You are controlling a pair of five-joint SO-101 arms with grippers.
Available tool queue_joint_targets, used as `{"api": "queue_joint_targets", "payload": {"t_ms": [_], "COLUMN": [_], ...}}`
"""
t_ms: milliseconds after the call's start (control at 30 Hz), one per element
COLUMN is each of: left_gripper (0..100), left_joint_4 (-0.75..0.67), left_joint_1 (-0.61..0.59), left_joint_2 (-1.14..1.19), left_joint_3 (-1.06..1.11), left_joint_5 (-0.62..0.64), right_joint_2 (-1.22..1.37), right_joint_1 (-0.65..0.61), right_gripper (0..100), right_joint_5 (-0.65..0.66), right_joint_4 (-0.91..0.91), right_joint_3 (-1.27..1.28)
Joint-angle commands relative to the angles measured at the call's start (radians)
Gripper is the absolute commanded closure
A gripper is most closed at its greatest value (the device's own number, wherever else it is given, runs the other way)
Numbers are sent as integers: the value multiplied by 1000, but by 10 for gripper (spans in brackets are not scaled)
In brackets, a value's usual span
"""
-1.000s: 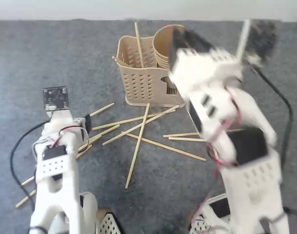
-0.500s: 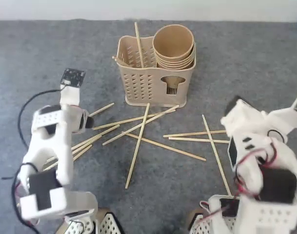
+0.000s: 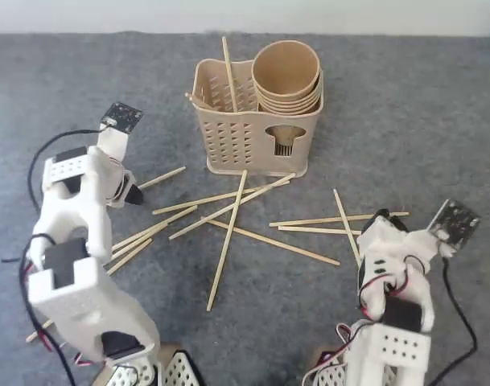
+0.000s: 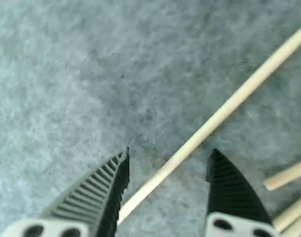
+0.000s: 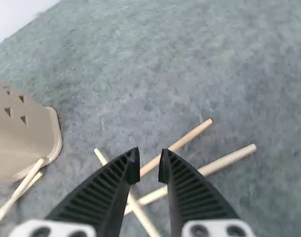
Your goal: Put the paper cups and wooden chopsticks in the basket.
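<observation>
A beige slotted basket [image 3: 243,141] stands at the back centre with a stack of brown paper cups [image 3: 286,71] inside and one chopstick [image 3: 228,72] upright in it. Several wooden chopsticks [image 3: 228,229] lie scattered on the grey carpet in front. My left gripper [image 3: 133,195] is low at the left, open [image 4: 170,151], straddling one chopstick [image 4: 224,111] without touching it. At the lower right, my right gripper [image 3: 380,219] hovers over chopsticks [image 5: 182,142] with its fingers almost together [image 5: 148,151] and nothing between them.
Grey carpet [image 3: 422,121] covers the whole table. A corner of the basket [image 5: 21,133] is near the right gripper. More chopsticks [image 3: 140,241] lie beside the left arm, and a pair [image 3: 325,225] points at the right arm.
The right arm has swung from over the basket back down to the lower right, uncovering the stacked cups. The left arm has straightened and turned while its gripper stayed near the same chopstick.
</observation>
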Motion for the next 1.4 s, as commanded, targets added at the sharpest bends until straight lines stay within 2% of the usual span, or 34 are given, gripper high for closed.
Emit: {"api": "queue_joint_targets", "payload": {"t_ms": [0,133,467,633,800,1133,1367], "left_gripper": [815,857,856,863,983,987,987], "left_joint_4": [100,199,324,436,532,813,809], "left_joint_1": [23,57,89,83,86,81,63], "left_joint_2": [32,68,132,226,308,361,265], "left_joint_3": [-67,-108,-163,-271,-387,-647,-705], "left_joint_5": [-69,-141,-158,-178,-178,-170,-114], "right_joint_2": [-254,-295,-274,-274,-274,-274,-274], "right_joint_1": [-31,-41,-36,-36,-35,-33,-33], "right_gripper": [923,923,923,923,923,923,923], "right_joint_5": [48,49,51,51,51,51,51], "right_joint_4": [38,84,91,91,91,84,84], "right_joint_3": [72,77,69,71,72,77,77]}}
